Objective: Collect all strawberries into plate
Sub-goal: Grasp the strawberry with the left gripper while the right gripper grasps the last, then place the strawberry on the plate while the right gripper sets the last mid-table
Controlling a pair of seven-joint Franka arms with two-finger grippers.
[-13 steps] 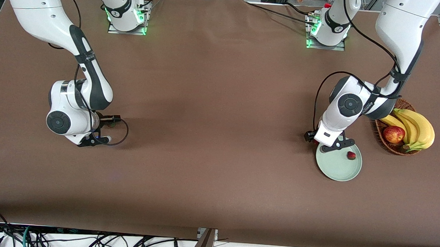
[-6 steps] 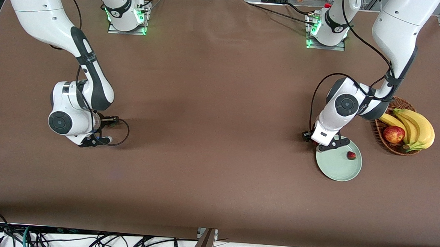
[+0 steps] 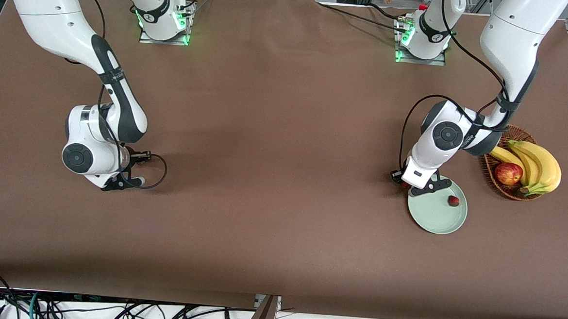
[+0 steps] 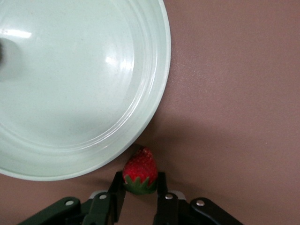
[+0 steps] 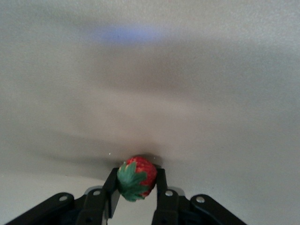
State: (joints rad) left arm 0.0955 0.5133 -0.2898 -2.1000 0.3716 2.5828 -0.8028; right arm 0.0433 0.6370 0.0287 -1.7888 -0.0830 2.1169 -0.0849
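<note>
While the arms' bulk hides both grips in the front view, the wrist views show each: left gripper (image 4: 139, 194) clamps a strawberry (image 4: 139, 171) just beside the mint plate (image 3: 431, 216); right gripper (image 5: 136, 192) pinches another strawberry (image 5: 137, 178). A third berry (image 3: 453, 201) lies in the plate.

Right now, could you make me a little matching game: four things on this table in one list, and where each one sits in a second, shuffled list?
Things:
1. strawberry in the left claw
2. strawberry in the right claw
3. third strawberry
4. apple

Places:
A. in the wicker basket, beside the bananas
B. lying on the plate
C. pinched just outside the plate's rim
D. pinched at the right arm's end of the table, away from the plate

Pairs: 1-C, 2-D, 3-B, 4-A
</note>
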